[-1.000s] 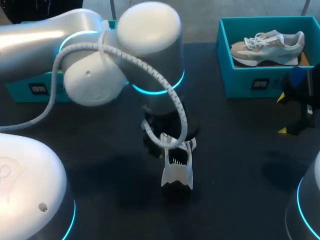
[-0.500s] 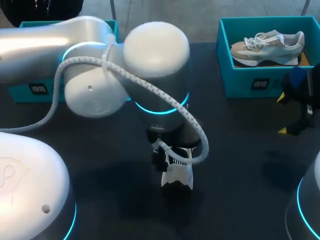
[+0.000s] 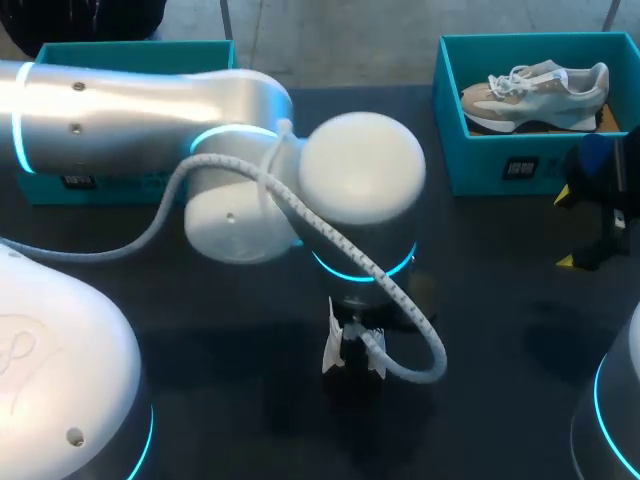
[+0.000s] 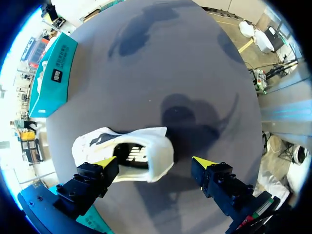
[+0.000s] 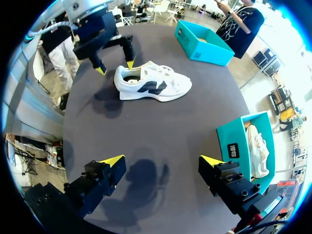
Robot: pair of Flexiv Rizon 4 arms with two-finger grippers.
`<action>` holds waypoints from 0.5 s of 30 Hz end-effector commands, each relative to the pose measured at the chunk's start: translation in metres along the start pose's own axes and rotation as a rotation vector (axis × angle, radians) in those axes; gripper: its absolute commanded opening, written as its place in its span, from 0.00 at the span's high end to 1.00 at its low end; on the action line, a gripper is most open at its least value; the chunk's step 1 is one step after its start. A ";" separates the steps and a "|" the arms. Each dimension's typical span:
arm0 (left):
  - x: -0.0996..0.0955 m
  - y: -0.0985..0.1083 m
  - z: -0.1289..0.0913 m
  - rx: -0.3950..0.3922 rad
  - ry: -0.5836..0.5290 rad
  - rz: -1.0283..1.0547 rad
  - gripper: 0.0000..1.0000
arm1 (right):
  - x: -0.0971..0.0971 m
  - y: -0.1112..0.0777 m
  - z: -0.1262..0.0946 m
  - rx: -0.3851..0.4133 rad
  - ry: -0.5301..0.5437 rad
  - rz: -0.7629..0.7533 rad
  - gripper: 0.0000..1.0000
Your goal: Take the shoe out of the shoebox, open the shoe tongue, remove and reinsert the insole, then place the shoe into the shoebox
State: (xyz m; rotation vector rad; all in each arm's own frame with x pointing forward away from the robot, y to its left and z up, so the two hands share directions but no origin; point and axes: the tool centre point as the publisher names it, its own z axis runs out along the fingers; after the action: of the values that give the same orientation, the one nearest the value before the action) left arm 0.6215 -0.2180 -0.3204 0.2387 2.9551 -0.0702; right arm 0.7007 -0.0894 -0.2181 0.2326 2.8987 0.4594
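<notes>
Shoe [image 4: 127, 155] stands on its sole in the middle of the tabletop [image 3: 230, 380], opening up, presumably so tongue and insole can be reached; the left gripper [image 4: 155, 162] hangs spread wide over its heel, gripping nothing. The right gripper [image 5: 162, 160], equally wide and empty, hovers by the right edge, seemingly out of the way. The shoebox [image 3: 495, 165] at the far right corner holds a second pale shoe [image 3: 535, 90]; the far-left box [image 3: 110, 48] hides its contents.

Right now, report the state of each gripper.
Left gripper: open, over the white shoe, not gripping it.
Right gripper: open, holding nothing.
</notes>
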 end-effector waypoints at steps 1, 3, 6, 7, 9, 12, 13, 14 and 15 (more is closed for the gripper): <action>0.003 -0.003 0.025 -0.001 0.000 -0.021 0.00 | 0.000 0.000 0.001 0.003 -0.001 0.001 0.00; 0.004 -0.001 0.031 -0.003 -0.009 -0.045 0.00 | 0.000 0.000 0.001 0.003 -0.001 0.001 0.00; 0.005 0.001 0.039 -0.004 -0.002 -0.054 0.00 | 0.000 0.000 0.001 0.003 -0.001 0.001 0.00; 0.006 0.002 0.041 0.002 0.001 -0.070 0.00 | 0.000 0.000 0.001 0.003 -0.001 0.001 0.00; 0.007 0.003 0.044 0.001 -0.001 -0.074 0.00 | 0.000 0.000 0.001 0.003 -0.001 0.001 0.00; 0.011 0.005 0.050 0.005 0.008 -0.087 0.00 | 0.000 0.000 0.001 0.003 -0.001 0.001 0.00; 0.012 0.006 0.053 0.005 0.013 -0.090 0.00 | 0.000 0.000 0.001 0.003 -0.001 0.001 0.00; 0.014 0.007 0.056 0.004 0.016 -0.091 0.00 | 0.000 0.000 0.001 0.003 -0.001 0.001 0.00; 0.015 0.008 0.057 0.003 0.020 -0.092 0.00 | 0.000 0.000 0.001 0.003 -0.001 0.001 0.00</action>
State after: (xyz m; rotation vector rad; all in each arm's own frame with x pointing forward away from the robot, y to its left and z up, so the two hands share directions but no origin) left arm 0.6179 -0.2126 -0.3706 0.1018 2.9814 -0.0709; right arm 0.7007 -0.0894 -0.2181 0.2325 2.8988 0.4594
